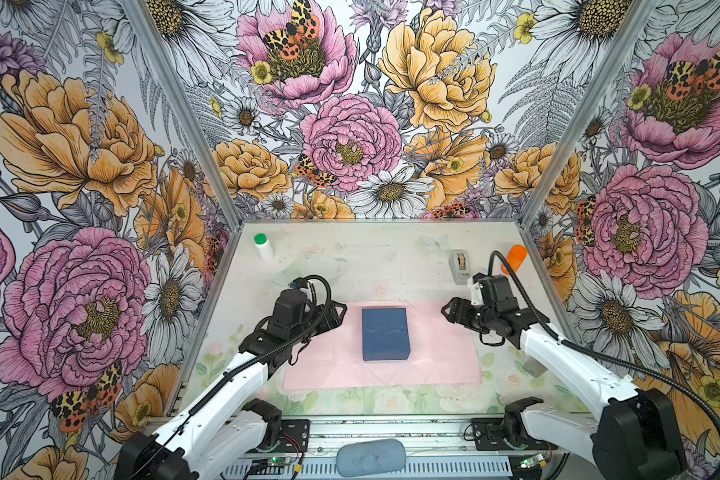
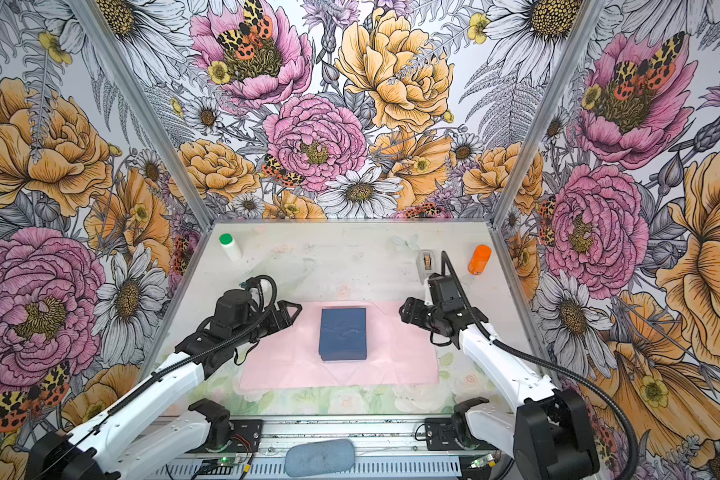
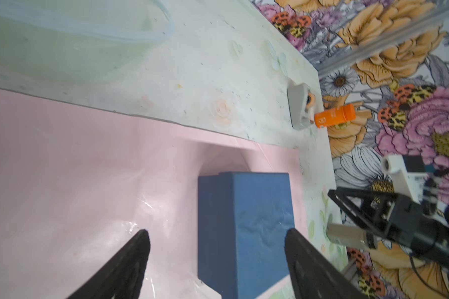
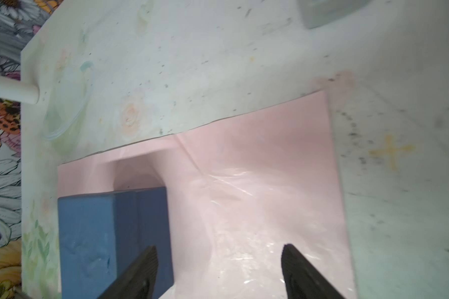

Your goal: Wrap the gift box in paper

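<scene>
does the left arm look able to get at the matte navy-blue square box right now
Probably yes: the left gripper hangs open close beside the navy-blue box, with only the flat pale-pink paper sheet between them.

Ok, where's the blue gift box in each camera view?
Both top views: gift box mid-table, on the paper.
Left wrist: just ahead of the open left gripper.
Right wrist: ahead of the open right gripper, offset toward one finger.
Shared landmark: the paper beneath it.

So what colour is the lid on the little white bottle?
Green. The cap on the white bottle shows best in a top view.
</scene>
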Available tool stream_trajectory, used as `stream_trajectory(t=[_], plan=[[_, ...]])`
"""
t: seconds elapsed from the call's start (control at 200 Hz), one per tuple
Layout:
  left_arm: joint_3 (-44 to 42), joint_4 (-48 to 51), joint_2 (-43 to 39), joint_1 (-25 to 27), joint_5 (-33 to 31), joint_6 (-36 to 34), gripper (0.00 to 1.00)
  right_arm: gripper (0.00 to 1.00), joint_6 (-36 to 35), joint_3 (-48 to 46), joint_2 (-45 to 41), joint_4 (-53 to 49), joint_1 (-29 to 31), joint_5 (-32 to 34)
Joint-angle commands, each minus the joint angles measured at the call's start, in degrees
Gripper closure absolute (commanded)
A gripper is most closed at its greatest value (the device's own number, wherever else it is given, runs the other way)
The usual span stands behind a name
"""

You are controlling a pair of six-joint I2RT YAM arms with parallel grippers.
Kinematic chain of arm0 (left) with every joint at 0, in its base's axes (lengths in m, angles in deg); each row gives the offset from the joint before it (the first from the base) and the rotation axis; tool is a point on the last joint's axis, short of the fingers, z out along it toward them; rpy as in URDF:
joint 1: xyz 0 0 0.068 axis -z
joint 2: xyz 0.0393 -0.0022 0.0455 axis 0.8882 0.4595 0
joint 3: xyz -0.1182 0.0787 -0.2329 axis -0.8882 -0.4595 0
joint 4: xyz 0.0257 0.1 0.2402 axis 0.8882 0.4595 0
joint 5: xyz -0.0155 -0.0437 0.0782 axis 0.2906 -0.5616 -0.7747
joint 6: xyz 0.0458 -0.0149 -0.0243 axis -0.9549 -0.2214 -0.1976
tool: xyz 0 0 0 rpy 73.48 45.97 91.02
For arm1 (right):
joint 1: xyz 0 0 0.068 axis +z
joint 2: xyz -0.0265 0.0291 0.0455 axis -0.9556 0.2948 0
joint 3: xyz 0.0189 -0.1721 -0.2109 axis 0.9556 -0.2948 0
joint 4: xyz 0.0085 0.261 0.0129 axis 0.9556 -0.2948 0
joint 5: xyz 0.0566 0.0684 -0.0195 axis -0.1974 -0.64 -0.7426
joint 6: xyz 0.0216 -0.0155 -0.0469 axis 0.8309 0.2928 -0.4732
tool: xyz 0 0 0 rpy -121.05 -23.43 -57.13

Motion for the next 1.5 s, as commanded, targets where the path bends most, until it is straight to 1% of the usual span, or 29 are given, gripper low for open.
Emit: stream_trajectory(t=[0.0, 0.045, 0.155, 0.195, 0.23, 0.365, 0.435, 0.515, 0.615, 0.79, 0.931, 1.026, 1.101, 1.156, 1.206, 1.231, 1.296, 1.421, 1.496], plan=[[1.8, 3.6, -1.6, 8.5, -9.5, -6.5, 0.17, 0.23, -1.9, -2.7, 0.5, -8.6, -7.7, -1.9], [2.4, 3.2, -1.3, 11.4, -11.3, -10.2, 0.17, 0.23, -1.5, -3.1, 1.8, -9.4, -8.6, -1.3], [4.5, 2.8, 1.1, 18.0, -14.4, -19.4, 0.17, 0.22, -0.3, -4.7, 4.4, -10.2, -8.8, 1.9], [5.2, 2.8, 2.3, 19.7, -15.7, -21.5, 0.16, 0.22, 0.2, -5.4, 5.3, -10.2, -8.7, 2.0], [5.8, 2.8, 3.2, 20.6, -17.0, -22.1, 0.16, 0.22, 0.8, -6.2, 5.7, -10.2, -8.5, 1.6], [6.6, 2.2, 6.8, 20.6, -17.9, -21.3, 0.16, 0.22, 2.5, -9.1, 4.2, -9.8, -6.8, -2.0], [6.5, 1.2, 8.2, 20.6, -18.1, -21.1, 0.16, 0.22, 1.3, -10.5, 3.3, -6.7, -6.8, -9.0], [5.9, -0.8, 8.9, 20.2, -16.7, -21.1, 0.16, 0.22, -0.1, -10.8, 3.6, -2.8, -6.8, -15.3], [5.3, -2.8, 9.3, 19.6, -15.4, -20.7, 0.16, 0.23, -0.8, -11.3, 4.7, 1.9, -6.9, -21.0], [4.5, -3.9, 9.2, 17.8, -13.8, -20.7, 0.16, 0.24, -3.6, -10.5, 5.8, 6.0, -7.2, -25.5], [4.0, -4.0, 8.4, 16.8, -13.3, -20.6, 0.16, 0.24, -3.5, -8.9, 4.7, 8.9, -7.4, -26.5], [3.2, -4.7, 7.7, 16.1, -13.4, -20.4, 0.17, 0.24, -3.7, -7.4, 4.1, 9.4, -7.5, -23.7], [2.4, -5.3, 7.3, 15.7, -13.3, -20.1, 0.17, 0.24, -3.8, -6.6, 5.6, 9.4, -7.9, -23.4], [2.1, -5.3, 6.9, 15.4, -13.4, -19.8, 0.17, 0.26, -3.0, -6.2, 7.2, 8.5, -7.9, -22.2], [2.0, -4.8, 6.7, 15.1, -13.6, -19.3, 0.17, 0.29, -2.0, -5.2, 7.7, 3.9, -7.8, -17.2], [2.1, -4.4, 6.6, 15.1, -13.8, -19.2, 0.17, 0.29, -2.0, -4.6, 7.2, 0.4, -7.7, -13.7], [2.1, -3.8, 6.2, 15.0, -14.6, -18.8, 0.17, 0.28, -0.9, -4.3, 4.4, -5.9, -7.6, -7.1], [1.5, -4.1, 5.7, 14.6, -15.1, -17.9, 0.17, 0.24, 3.0, -5.0, -2.0, -13.6, -7.3, 0.6], [1.3, -4.0, 5.5, 14.5, -15.1, -17.6, 0.17, 0.23, 4.7, -5.5, -4.3, -16.9, -6.3, 4.6]])
